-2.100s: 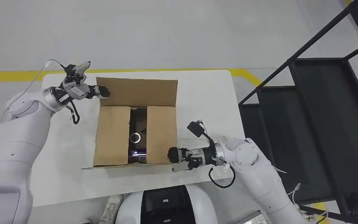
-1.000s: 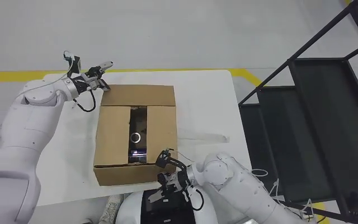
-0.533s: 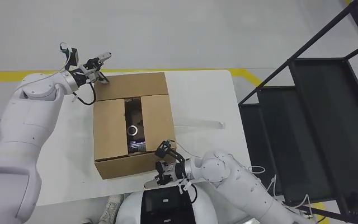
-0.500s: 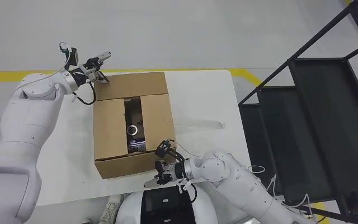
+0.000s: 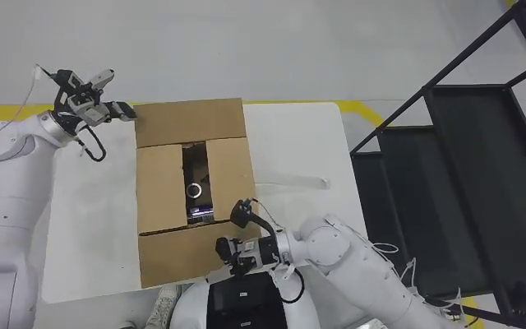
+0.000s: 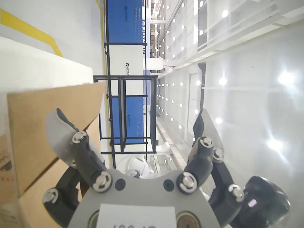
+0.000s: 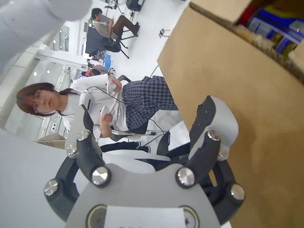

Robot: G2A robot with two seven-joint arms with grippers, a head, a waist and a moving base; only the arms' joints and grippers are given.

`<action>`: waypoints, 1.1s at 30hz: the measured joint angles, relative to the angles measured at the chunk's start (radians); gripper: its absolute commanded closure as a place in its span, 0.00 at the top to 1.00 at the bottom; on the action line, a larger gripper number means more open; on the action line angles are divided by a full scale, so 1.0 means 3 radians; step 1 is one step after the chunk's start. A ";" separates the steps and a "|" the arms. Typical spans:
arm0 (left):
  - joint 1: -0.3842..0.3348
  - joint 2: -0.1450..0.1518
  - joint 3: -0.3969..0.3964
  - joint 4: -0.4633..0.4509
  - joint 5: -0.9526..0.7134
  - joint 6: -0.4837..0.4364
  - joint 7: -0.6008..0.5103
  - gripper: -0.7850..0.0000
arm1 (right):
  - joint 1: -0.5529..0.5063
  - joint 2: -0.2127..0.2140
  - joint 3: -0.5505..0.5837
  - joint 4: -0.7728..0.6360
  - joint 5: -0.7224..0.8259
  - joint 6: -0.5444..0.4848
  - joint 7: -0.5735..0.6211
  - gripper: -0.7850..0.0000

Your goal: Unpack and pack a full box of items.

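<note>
The cardboard box [image 5: 191, 215] sits on the table [image 5: 300, 140] with its far flap [image 5: 189, 123] and near flap [image 5: 177, 257] folded out and its side flaps [image 5: 158, 187] shut over the items, so opening looks half done, and the left gripper [image 5: 113, 109] at the far-left corner and the right gripper [image 5: 226, 247] at the near edge, jaws wide and empty, must next lift those side flaps.

Nothing reads whole. Red print on the box [image 6: 30, 129] wall is cut off; the white label [image 6: 136, 216] on the left claw's [image 6: 129, 119] base shows clipped digits; blue panels [image 6: 123, 17] behind carry small logos.
</note>
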 measured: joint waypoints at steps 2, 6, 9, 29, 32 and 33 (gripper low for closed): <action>0.0120 0.0080 -0.0151 -0.0092 0.0006 0.0082 -0.0196 1.00 | 0.0081 -0.0007 0.0040 -0.0057 0.0045 0.0180 -0.0081 1.00; 0.0374 0.0214 -0.0392 -0.0266 0.0085 0.0197 -0.0508 1.00 | 0.0334 -0.0062 -0.0034 0.0018 0.0120 0.0577 -0.0278 1.00; 0.0566 0.0303 -0.0534 -0.0392 0.0190 0.0263 -0.0752 1.00 | 0.0599 -0.0129 -0.0198 0.0191 0.0056 0.0903 -0.0420 1.00; 0.1155 0.0517 -0.0602 -0.1096 0.0159 0.0459 -0.0894 1.00 | 0.0972 -0.0265 -0.0481 0.0574 0.0310 0.1111 -0.0579 1.00; 0.1236 0.0517 -0.0635 -0.1189 0.0148 0.0429 -0.0678 1.00 | 0.0951 -0.0279 -0.0509 0.0586 0.0346 0.1160 -0.0616 1.00; 0.1264 0.0519 -0.0658 -0.1211 0.0116 0.0426 -0.0627 1.00 | 0.0968 -0.0290 -0.0530 0.0604 0.0380 0.1183 -0.0616 1.00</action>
